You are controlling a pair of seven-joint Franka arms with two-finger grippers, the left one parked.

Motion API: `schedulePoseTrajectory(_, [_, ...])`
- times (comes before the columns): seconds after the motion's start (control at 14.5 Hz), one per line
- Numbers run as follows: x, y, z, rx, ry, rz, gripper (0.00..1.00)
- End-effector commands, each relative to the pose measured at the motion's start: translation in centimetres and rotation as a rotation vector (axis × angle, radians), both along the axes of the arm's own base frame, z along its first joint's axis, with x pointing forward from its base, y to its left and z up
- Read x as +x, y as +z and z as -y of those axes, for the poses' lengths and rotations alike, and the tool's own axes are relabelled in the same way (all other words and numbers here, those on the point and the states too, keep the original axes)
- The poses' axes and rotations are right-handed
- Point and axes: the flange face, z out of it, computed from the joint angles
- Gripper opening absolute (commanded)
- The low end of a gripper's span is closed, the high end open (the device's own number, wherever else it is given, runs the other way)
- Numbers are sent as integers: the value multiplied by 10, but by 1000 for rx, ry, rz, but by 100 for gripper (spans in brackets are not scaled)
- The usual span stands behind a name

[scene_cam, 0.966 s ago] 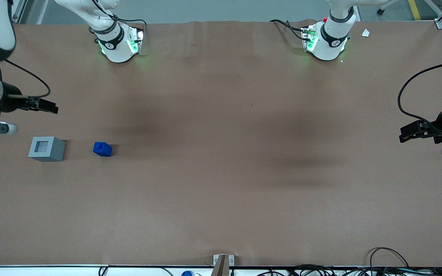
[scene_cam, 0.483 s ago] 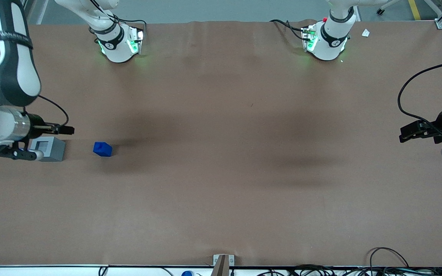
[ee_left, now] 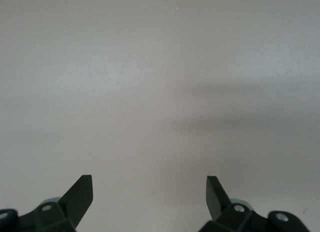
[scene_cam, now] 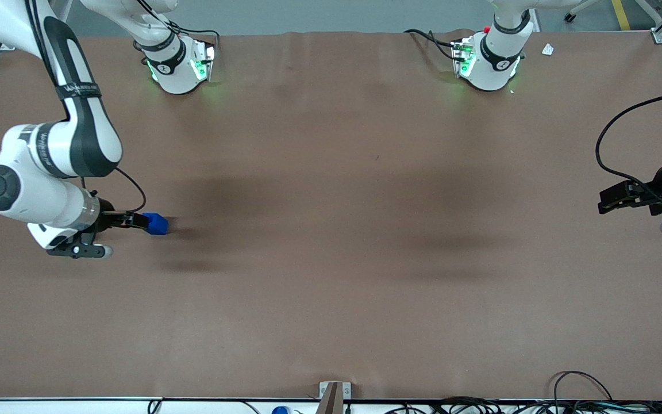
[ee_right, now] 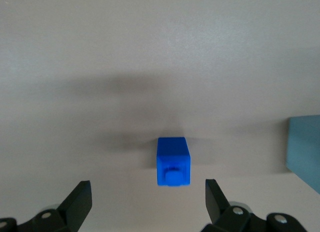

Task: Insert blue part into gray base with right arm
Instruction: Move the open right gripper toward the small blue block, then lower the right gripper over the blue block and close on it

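The blue part [scene_cam: 157, 223] lies on the brown table, its knob pointing at my wrist camera [ee_right: 173, 161]. The right arm's gripper [scene_cam: 137, 220] hangs well above it, on the side toward the working arm's end of the table. In the right wrist view the gripper [ee_right: 146, 191] is open, its fingertips [ee_right: 80, 197] spread wide and the blue part lying apart ahead of the gap. The gray base is covered by the arm's wrist in the front view. Only one edge of the gray base [ee_right: 305, 149] shows in the right wrist view, beside the blue part.
The two arm bases [scene_cam: 179, 63] [scene_cam: 489, 60] stand at the table's edge farthest from the front camera. A small bracket [scene_cam: 331, 394] and loose cables [scene_cam: 584, 397] sit at the edge nearest that camera.
The right arm has swung in from the table's end, passed over the gray base and come down partway, still well above the blue part. It now covers the gray base in the front view.
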Motion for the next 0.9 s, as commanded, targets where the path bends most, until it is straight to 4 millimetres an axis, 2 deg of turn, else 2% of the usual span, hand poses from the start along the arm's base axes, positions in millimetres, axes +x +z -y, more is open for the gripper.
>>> schedulePoseTrajectory(0.0, [-38, -37, -3, -2, 14, 57, 100])
schedulePoseTrajectory(0.07, [-46, -52, -3, -4, 18, 82, 100])
schedulePoseTrajectory(0.14, [-48, -58, -3, -4, 19, 100, 100])
schedulePoseTrajectory(0.41, [-46, -63, 1, -3, 54, 110, 100])
schedulePoseTrajectory(0.55, [-47, -72, 13, -3, 49, 98, 100])
schedulePoseTrajectory(0.83, [-48, -82, 15, -2, 48, 88, 100])
